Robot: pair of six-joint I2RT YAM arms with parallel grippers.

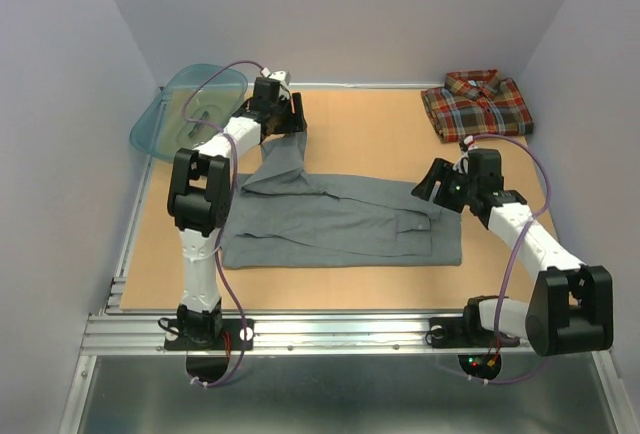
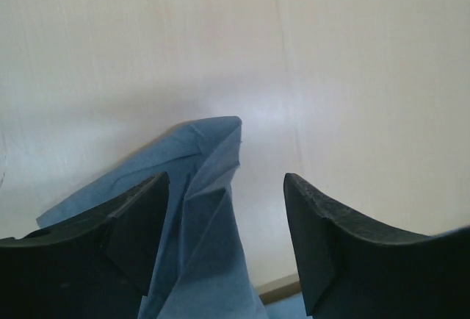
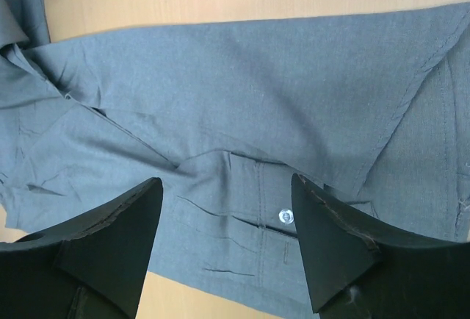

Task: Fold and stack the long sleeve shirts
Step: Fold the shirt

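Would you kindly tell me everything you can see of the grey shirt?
The grey shirt is plain woven cloth, lightly creased, lying partly folded and flat on the table. A cuff with a pale button lies on top near its right end. One sleeve rises toward the far left, its end between the left hand's open fingers. The right hand hangs open above the cuff.

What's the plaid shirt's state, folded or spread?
Folded. The plaid shirt is a compact rectangle with its collar on top, at the far right corner of the table; no sleeves trail out.
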